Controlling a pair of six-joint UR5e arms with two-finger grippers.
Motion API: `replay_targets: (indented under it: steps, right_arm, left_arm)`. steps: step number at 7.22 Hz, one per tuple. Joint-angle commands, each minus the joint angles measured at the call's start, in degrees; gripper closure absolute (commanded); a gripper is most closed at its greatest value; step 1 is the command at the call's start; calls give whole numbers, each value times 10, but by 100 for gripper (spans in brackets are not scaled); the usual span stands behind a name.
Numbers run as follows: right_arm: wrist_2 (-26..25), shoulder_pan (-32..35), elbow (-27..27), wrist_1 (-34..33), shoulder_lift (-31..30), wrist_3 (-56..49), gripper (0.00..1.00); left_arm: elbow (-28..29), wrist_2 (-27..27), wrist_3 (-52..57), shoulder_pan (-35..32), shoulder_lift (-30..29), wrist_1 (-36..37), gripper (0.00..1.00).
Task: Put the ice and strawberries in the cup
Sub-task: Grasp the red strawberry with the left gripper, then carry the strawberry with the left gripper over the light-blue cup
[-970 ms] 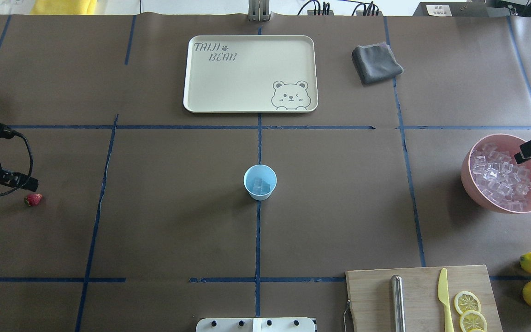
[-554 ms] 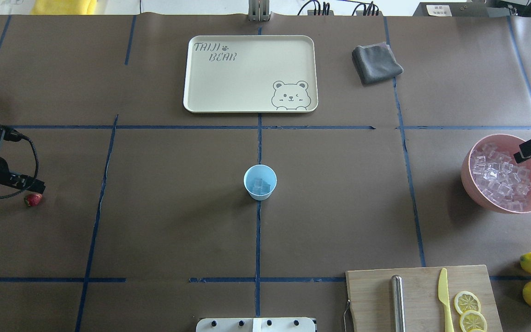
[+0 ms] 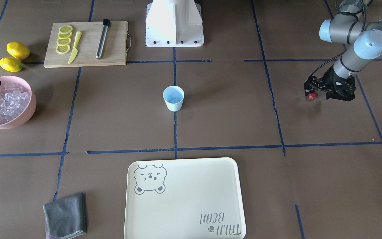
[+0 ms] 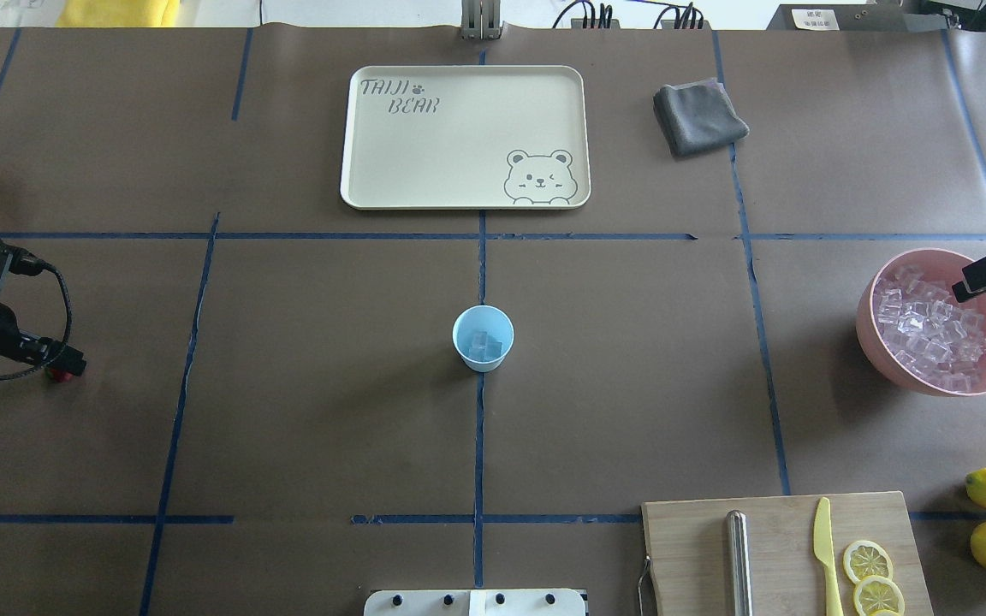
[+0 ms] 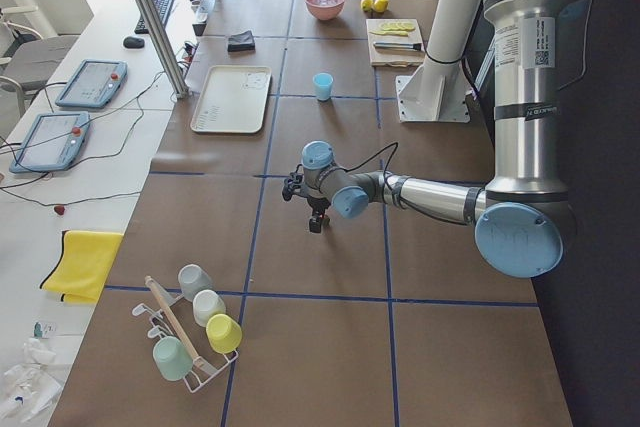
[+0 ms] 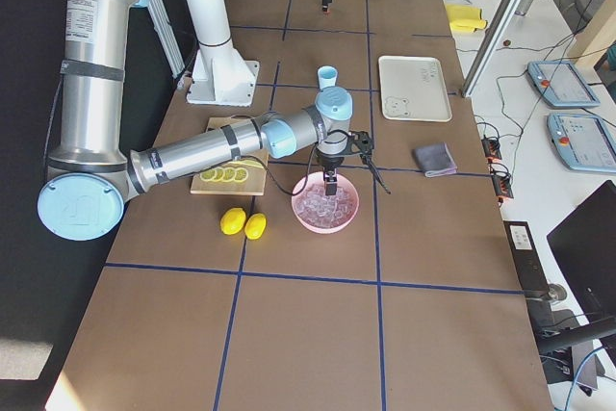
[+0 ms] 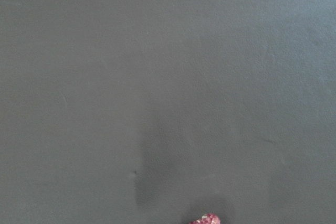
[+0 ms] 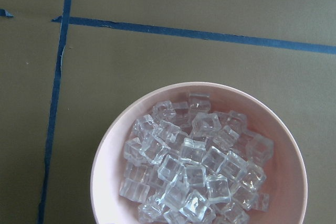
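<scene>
Just below the left gripper's point(image 3: 311, 89) fingertips, the strawberry point(image 3: 312, 95) lies on the brown mat point(image 4: 330, 411), apparently not yet lifted. I cannot tell whether those fingers are spread or pressed together. Well away from them, at mid-table, the cup point(image 4: 483, 338) holds a few cubes of ice point(image 4: 486, 345), so that half looks done and the berry remains. The right gripper point(image 4: 977, 281) hangs above the pink bowl point(image 4: 874, 342) of cubes, its finger state equally unclear.

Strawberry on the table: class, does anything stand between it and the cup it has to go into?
Nothing visible does. Only bare table lies between the strawberry and the cup. The tray, the pink bowl and the cutting board all lie off that line.
</scene>
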Motion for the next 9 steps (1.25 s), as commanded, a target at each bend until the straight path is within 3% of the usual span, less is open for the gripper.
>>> replay_targets:
  steps: [1,3,4,5,7,9]
  right_arm:
    - [0,0,-5,0,1,0,1]
    - [0,0,-5,0,1,0,1]
    - [0,0,-5,0,1,0,1]
    - [0,-1,-6,0,1,0,1]
    - [0,-1,-5,1,2,0,1]
    - [0,0,-5,1,2,0,1]
  left_arm:
    - [1,-1,1,4,1,2,24]
    - [1,-7,1,4,1,2,75]
    - [0,-28,0,4,1,0,95]
    - [-9,-38,-4,3,1,1,100]
    - [-78,-89,-165,7,-49,3,100]
    - [-75,-83,-333,60,-208,5,100]
